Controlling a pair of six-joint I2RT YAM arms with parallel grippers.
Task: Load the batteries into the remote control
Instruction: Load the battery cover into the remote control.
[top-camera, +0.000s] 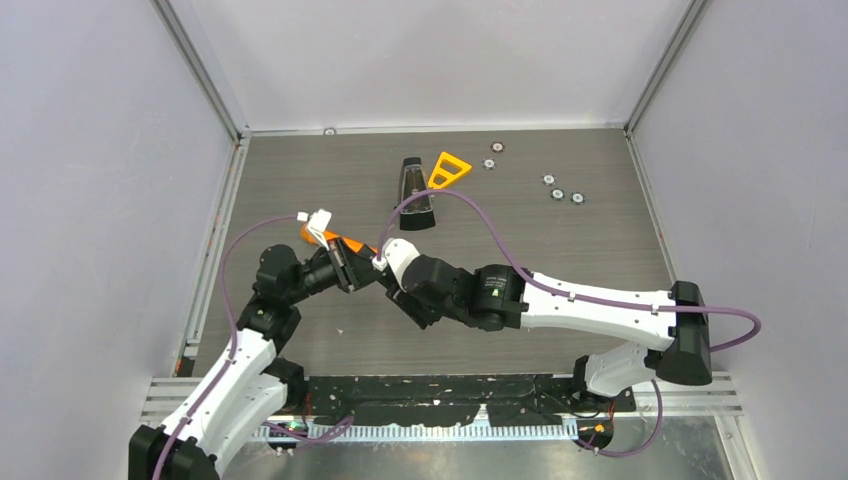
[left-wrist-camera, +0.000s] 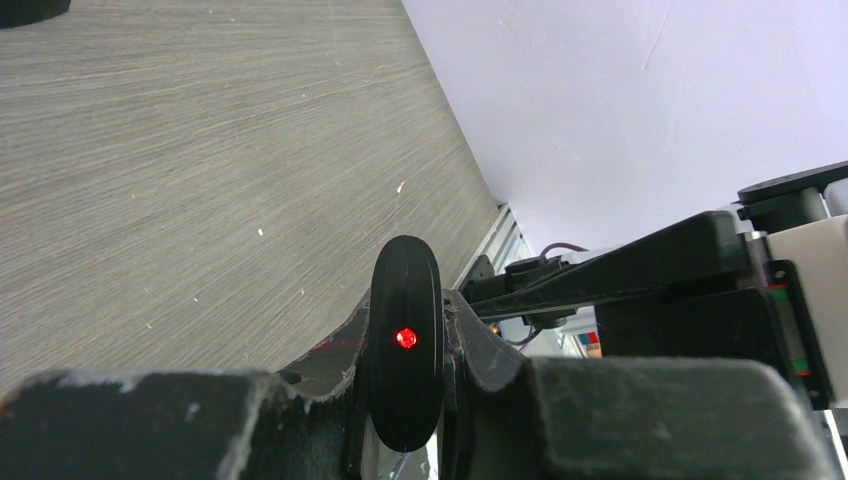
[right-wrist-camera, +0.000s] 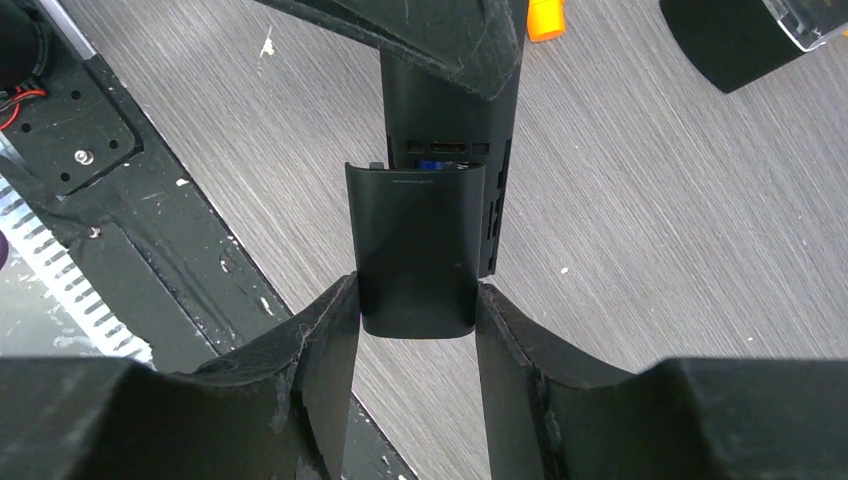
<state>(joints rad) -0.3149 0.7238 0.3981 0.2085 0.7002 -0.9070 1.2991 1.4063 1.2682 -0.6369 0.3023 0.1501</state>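
My left gripper (left-wrist-camera: 407, 325) is shut on the slim black remote control (left-wrist-camera: 405, 340), seen end-on with a red light lit at its tip. In the right wrist view the remote (right-wrist-camera: 450, 110) hangs above the table, with a bit of blue battery (right-wrist-camera: 432, 163) showing in its open compartment. My right gripper (right-wrist-camera: 417, 300) is shut on the small black cover piece (right-wrist-camera: 415, 250), holding it flat against the remote just below the compartment opening. In the top view the two grippers, left (top-camera: 350, 268) and right (top-camera: 387, 272), meet at the table's left middle.
A tapered black case (top-camera: 415, 195) and a yellow triangle (top-camera: 448, 170) lie at the back centre. Several small silver discs (top-camera: 557, 194) lie at the back right. An orange tool (top-camera: 330, 240) lies just behind the left gripper. The table's near edge rail (right-wrist-camera: 60, 140) is close below.
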